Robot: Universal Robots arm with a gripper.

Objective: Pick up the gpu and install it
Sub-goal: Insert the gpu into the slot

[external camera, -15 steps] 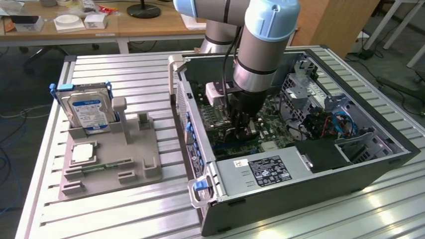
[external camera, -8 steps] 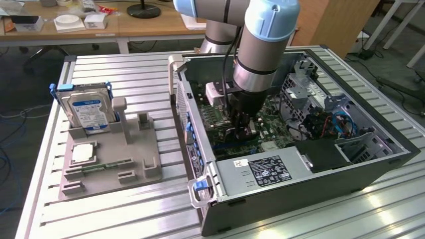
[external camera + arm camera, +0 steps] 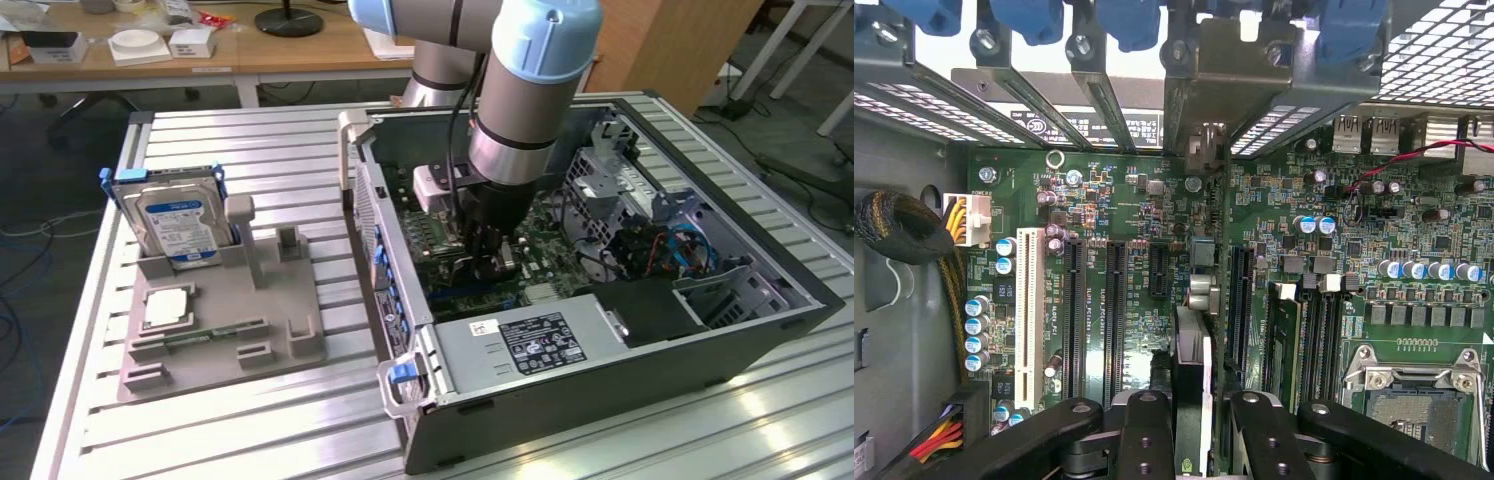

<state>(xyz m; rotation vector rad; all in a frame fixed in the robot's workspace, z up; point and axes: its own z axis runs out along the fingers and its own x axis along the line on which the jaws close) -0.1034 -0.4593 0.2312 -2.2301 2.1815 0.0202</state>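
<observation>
While black jaws clamp it, the thin gpu [image 3: 1192,385] stands edge-on.

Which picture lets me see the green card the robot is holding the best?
The wrist view. There the card stands edge-on between the fingers, right above the green board's slots. In the exterior view, the card is mostly hidden behind the arm inside the computer case.

Your gripper [image 3: 1194,430] is clamped on the gpu [image 3: 1192,370], seen edge-on at six o'clock, its bracket [image 3: 1199,100] reaching twelve o'clock over the motherboard [image 3: 1104,200]; the processor socket [image 3: 1414,395] sits at four o'clock.
</observation>
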